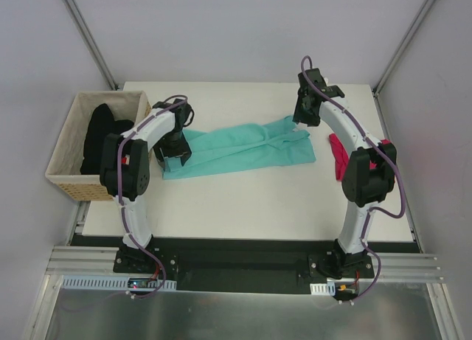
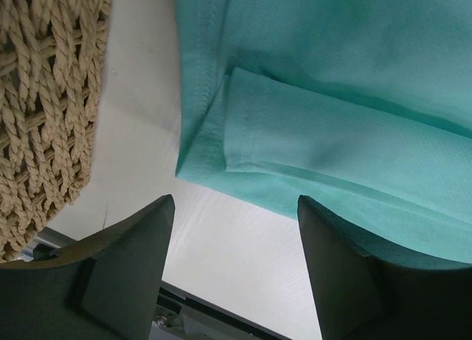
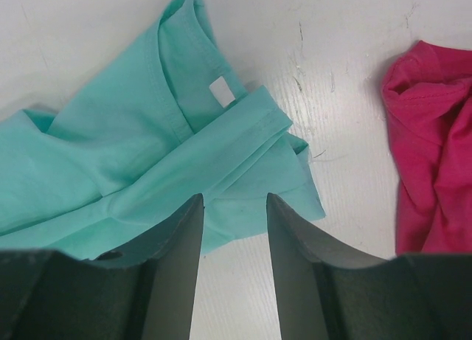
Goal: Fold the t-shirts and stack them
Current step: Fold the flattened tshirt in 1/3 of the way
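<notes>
A soft teal-green short-sleeved t-shirt (image 1: pixel 236 150) lies as a long folded strip across the middle of the white bench (image 1: pixel 243 207). Its long axis runs left to right, with the hem end by the tan woven basket (image 1: pixel 72 184) and the collar end to the right. The left claw (image 2: pixel 234 203) is spread wide over the hem corner. The right claw (image 3: pixel 234 198) is half spread above the collar end. Neither pinches cloth. You would do best to pinch all layers at both ends before folding.

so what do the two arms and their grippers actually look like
The left arm and right arm match: white tubular links between bulky black joint housings, each with a small red mark and a purple cable looped along its length. The left gripper and right gripper each have two broad, dark grey fingers tapering to blunt tips.
</notes>
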Controlling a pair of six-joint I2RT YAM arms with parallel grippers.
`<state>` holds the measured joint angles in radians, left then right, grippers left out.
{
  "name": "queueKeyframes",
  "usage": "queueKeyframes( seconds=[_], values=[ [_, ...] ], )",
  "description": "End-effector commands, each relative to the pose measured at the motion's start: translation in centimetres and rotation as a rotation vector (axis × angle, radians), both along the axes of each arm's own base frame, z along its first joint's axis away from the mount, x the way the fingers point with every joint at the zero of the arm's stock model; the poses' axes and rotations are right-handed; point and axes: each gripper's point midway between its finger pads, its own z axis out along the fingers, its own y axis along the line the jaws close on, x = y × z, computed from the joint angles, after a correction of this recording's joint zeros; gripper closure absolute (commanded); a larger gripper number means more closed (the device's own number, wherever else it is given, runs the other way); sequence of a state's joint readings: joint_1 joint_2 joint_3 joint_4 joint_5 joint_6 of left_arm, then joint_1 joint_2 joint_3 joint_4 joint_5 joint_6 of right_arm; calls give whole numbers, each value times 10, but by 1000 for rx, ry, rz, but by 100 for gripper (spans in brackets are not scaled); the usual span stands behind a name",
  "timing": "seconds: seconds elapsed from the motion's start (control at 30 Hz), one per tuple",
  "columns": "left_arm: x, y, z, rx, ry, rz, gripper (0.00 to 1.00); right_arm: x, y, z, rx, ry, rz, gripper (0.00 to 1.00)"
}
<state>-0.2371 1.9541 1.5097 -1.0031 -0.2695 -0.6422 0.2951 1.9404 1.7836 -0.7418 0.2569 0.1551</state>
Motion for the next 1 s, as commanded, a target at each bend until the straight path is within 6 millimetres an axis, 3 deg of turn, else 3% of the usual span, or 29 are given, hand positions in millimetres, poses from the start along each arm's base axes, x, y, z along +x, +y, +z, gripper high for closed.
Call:
queueKeyframes(
  seconds=[0.0,0.27,0.3,0.53,0.73,0.97],
  values=[
    [0,5,-4,-7,1,14,32,-3,-7,28,-2,-54,-8,57],
    [5,6,-10,-35,-12,25,34,-4,-9,27,-10,-43,-10,57],
    [4,7,-12,-41,-7,27,43,-4,-10,27,-11,-41,-10,57],
    [3,3,-21,-79,-4,39,62,-4,-10,27,-21,-33,-6,57],
    [-1,5,-26,-79,3,47,64,-3,-11,25,-23,-19,-7,57],
    [-2,6,-28,-85,2,58,78,-1,-9,23,-14,-8,-7,57]
  ],
)
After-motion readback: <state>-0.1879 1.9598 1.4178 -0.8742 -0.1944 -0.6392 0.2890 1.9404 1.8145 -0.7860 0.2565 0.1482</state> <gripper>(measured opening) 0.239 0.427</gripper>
